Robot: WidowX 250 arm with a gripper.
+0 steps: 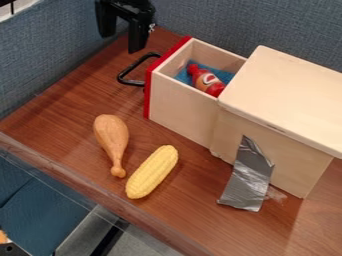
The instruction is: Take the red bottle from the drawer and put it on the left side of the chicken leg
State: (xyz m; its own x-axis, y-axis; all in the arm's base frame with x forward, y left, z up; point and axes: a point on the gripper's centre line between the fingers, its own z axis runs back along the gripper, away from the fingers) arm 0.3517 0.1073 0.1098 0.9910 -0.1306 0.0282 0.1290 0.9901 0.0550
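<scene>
Gripper (121, 43) up top w/ jaws apart; red btl (208, 83) in open drawer (179, 106); chicken leg (112, 136) nr corn (152, 171) on worktop (63, 115)

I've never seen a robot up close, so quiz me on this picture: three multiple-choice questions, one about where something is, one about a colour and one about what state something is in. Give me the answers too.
1. Where is the red bottle?
A) Beside the chicken leg
B) Inside the drawer
C) In the gripper

2. What colour is the corn?
A) Yellow
B) White
C) Green

3. How does the drawer stand?
A) Fully shut
B) Upside down
C) Pulled open

Answers:
1. B: the bottle lies between the drawer's wooden walls.
2. A: the cob is yellow along its whole visible side.
3. C: the drawer sticks out of the wooden box, and its inside shows.
</scene>
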